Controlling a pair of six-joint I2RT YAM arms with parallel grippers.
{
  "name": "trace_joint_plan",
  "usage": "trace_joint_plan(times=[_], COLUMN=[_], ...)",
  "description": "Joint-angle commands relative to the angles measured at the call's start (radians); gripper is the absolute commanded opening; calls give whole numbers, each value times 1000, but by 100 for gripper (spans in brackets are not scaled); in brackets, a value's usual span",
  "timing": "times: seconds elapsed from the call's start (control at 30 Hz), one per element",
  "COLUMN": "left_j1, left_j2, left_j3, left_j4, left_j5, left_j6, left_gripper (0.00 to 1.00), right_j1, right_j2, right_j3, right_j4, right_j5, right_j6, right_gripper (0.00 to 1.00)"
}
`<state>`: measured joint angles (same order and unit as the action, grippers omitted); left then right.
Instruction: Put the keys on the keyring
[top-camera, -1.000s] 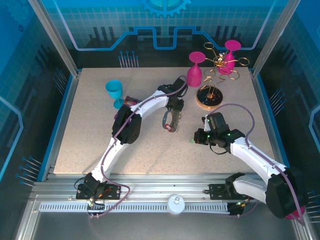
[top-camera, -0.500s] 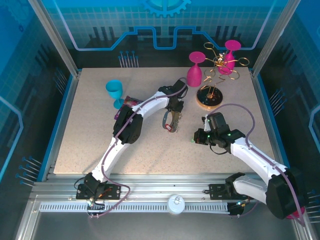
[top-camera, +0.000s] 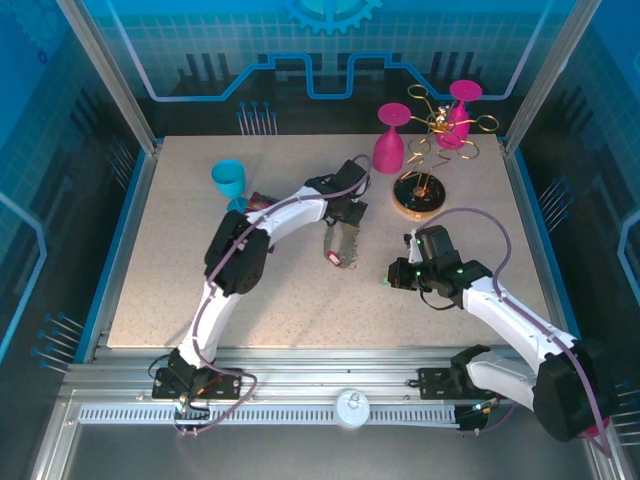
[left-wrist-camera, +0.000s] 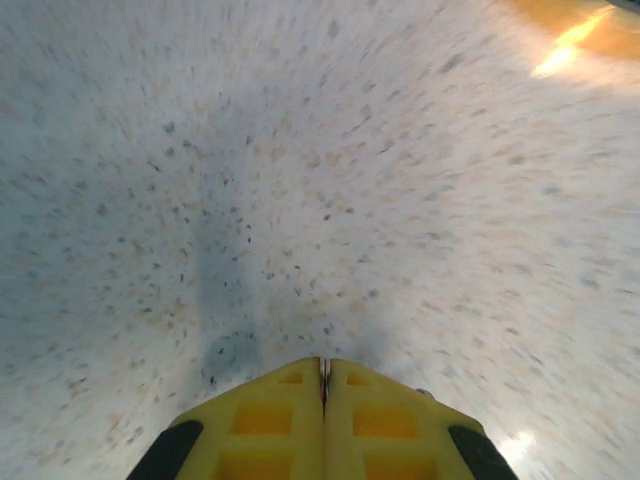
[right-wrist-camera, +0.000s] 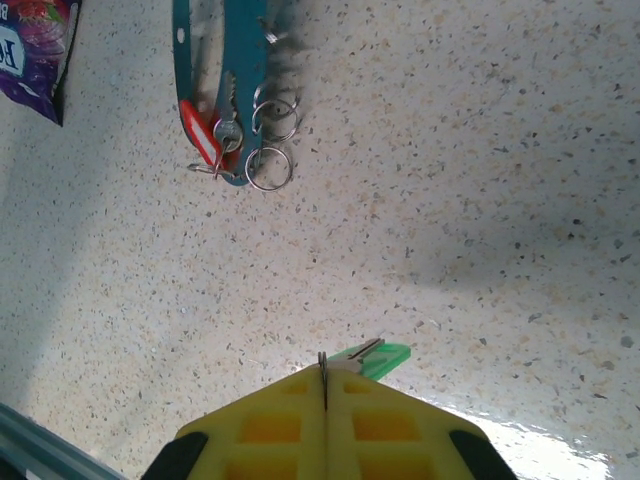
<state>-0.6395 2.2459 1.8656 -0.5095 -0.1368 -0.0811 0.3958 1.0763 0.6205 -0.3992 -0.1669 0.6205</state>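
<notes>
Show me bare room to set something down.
Bare: the table's near-left, bordered by teal cup and left arm; the near strip between it and the right arm. Crowded: far right around pink glass and gold rack; centre by the keyring.

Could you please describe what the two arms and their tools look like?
Both the left arm and right arm have white links joined by black joint housings, with a purple cable looping alongside each. A small green light glows near the right wrist. The left tool and right tool end in yellow fingers moulded with square recesses, black at the outer corners.
</notes>
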Motion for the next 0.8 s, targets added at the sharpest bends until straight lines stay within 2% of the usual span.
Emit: trace_joint_plan(times=[0.0,0.13,0.3,0.43,0.53,0.77], left_j1=[-12,-11,-11,-7,4,128], left_j2=[-221,-419,-643,-776,-849,-986], left_j3=[-156,-396,-670,-828,-909,-1076], left_j4=[235,392,566,674,716,848], left_j5=[54,120,279,422,489,750], left_j6=[93,153,237,276,294,241], left_gripper=[0,0,0,0,0,0], right_j1=[-20,-17,13,43,59,104], right_j2=[-8,26,103,177,235,371], right_j3=[-12,-16,-17,-8,6,49], right_j4=[12,54,83,103,127,153], right_j5=[-68,-191,-309,-327,-329,-310], right_j6=[-55,-110,-147,-152,-145,-134], right_gripper=[0,0,0,0,0,0])
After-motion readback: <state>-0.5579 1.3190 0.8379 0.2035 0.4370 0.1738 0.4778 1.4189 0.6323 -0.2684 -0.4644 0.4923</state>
